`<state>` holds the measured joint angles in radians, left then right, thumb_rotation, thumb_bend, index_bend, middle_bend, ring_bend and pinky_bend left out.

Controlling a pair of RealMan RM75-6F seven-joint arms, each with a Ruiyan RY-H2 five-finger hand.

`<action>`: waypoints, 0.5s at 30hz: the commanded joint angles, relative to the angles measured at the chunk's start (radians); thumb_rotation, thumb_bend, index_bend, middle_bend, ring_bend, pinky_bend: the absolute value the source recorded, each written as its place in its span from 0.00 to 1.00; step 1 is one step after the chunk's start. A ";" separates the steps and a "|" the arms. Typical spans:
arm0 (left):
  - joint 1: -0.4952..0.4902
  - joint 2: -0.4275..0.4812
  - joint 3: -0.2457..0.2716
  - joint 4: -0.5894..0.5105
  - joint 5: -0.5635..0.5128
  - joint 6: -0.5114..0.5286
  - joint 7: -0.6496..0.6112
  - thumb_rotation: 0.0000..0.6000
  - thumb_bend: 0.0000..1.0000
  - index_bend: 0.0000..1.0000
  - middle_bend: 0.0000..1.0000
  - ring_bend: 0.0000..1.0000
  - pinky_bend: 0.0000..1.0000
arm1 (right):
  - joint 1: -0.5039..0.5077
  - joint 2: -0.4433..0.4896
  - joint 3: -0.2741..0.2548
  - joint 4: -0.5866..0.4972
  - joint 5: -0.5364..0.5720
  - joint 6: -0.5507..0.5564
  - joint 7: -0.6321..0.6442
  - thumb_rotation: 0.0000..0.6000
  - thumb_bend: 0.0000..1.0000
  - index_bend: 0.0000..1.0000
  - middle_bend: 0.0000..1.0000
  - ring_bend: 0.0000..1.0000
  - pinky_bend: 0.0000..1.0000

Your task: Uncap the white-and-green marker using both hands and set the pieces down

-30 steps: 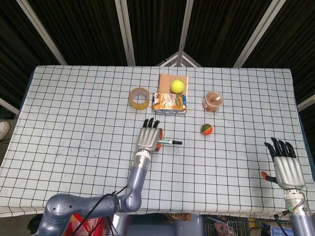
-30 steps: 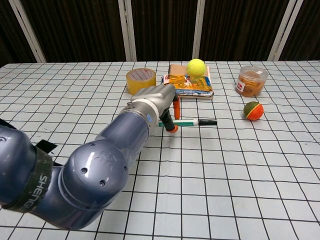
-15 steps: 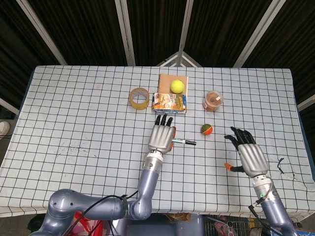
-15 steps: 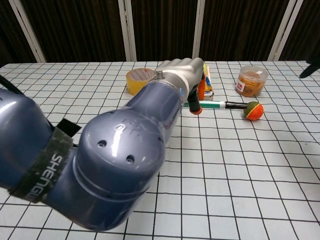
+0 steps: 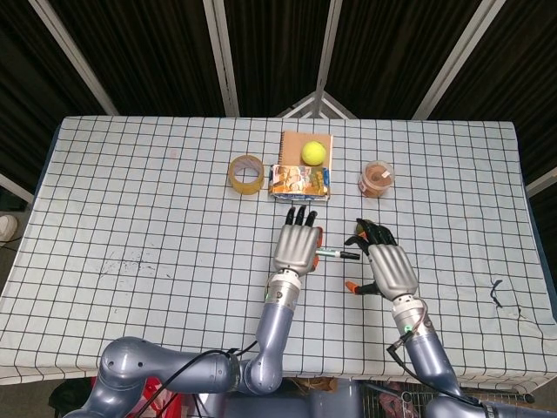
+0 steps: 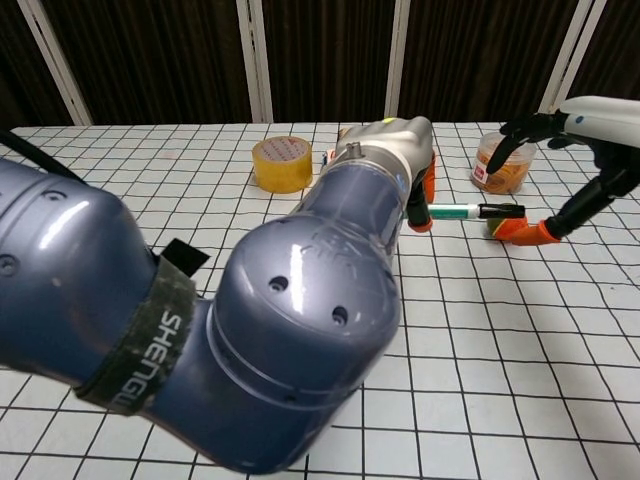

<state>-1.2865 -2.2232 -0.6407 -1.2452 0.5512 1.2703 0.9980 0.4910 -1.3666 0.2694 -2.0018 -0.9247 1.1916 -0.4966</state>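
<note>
My left hand (image 5: pixel 296 248) grips the white-and-green marker (image 5: pixel 331 253) by its body and holds it level above the table. The marker's black cap (image 5: pixel 350 256) points right. In the chest view the same marker (image 6: pixel 455 211) sticks out past the left hand (image 6: pixel 400 150), with its cap (image 6: pixel 500 211) at the free end. My right hand (image 5: pixel 385 266) hovers just right of the cap with its fingers spread and nothing in it. The chest view shows that hand (image 6: pixel 590 130) above and beyond the cap, its thumb reaching down beside it.
A yellow tape roll (image 5: pixel 246 172) lies back left. A snack packet (image 5: pixel 300 181) lies in front of a notebook with a tennis ball (image 5: pixel 313 152) on it. A plastic jar (image 5: pixel 376 178) stands back right. My left forearm (image 6: pixel 300 330) fills the chest view's foreground.
My left hand has carried the marker to the right and up off the table. My right hand has swung in from the front right edge to the cap end.
</note>
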 commanded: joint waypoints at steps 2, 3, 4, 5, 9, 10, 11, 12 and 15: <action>-0.007 -0.009 0.002 0.012 0.008 0.001 -0.015 1.00 0.51 0.66 0.13 0.00 0.02 | 0.037 -0.059 0.027 0.011 0.049 0.053 -0.037 1.00 0.18 0.39 0.04 0.01 0.04; -0.007 -0.011 0.002 0.013 0.010 0.002 -0.019 1.00 0.51 0.66 0.13 0.00 0.02 | 0.042 -0.067 0.029 0.016 0.056 0.061 -0.043 1.00 0.18 0.40 0.04 0.01 0.04; -0.008 -0.012 0.003 0.013 0.011 0.003 -0.020 1.00 0.51 0.66 0.13 0.00 0.02 | 0.047 -0.074 0.031 0.021 0.061 0.068 -0.049 1.00 0.18 0.40 0.04 0.01 0.04; -0.009 -0.013 0.004 0.012 0.012 0.003 -0.022 1.00 0.51 0.66 0.13 0.00 0.02 | 0.051 -0.079 0.032 0.025 0.067 0.074 -0.055 1.00 0.18 0.41 0.04 0.01 0.04; -0.010 -0.015 0.004 0.005 0.014 0.006 -0.026 1.00 0.51 0.66 0.13 0.00 0.02 | 0.065 -0.093 0.036 0.044 0.088 0.093 -0.072 1.00 0.20 0.43 0.04 0.02 0.04; -0.011 -0.014 0.004 0.004 0.016 0.008 -0.027 1.00 0.51 0.66 0.13 0.00 0.02 | 0.067 -0.096 0.034 0.049 0.094 0.096 -0.075 1.00 0.20 0.43 0.04 0.02 0.04; -0.011 -0.014 0.004 0.003 0.018 0.010 -0.028 1.00 0.51 0.66 0.13 0.00 0.02 | 0.069 -0.098 0.034 0.053 0.099 0.099 -0.077 1.00 0.20 0.44 0.04 0.02 0.04; -0.011 -0.014 0.004 0.002 0.018 0.011 -0.028 1.00 0.51 0.66 0.13 0.00 0.02 | 0.070 -0.099 0.033 0.055 0.102 0.101 -0.079 1.00 0.20 0.44 0.04 0.02 0.04; -0.010 -0.013 0.005 -0.002 0.021 0.017 -0.030 1.00 0.51 0.66 0.13 0.00 0.02 | 0.073 -0.103 0.026 0.066 0.107 0.112 -0.087 1.00 0.20 0.47 0.04 0.02 0.04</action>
<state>-1.2970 -2.2360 -0.6358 -1.2469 0.5720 1.2868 0.9682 0.5633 -1.4684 0.2970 -1.9372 -0.8185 1.3025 -0.5818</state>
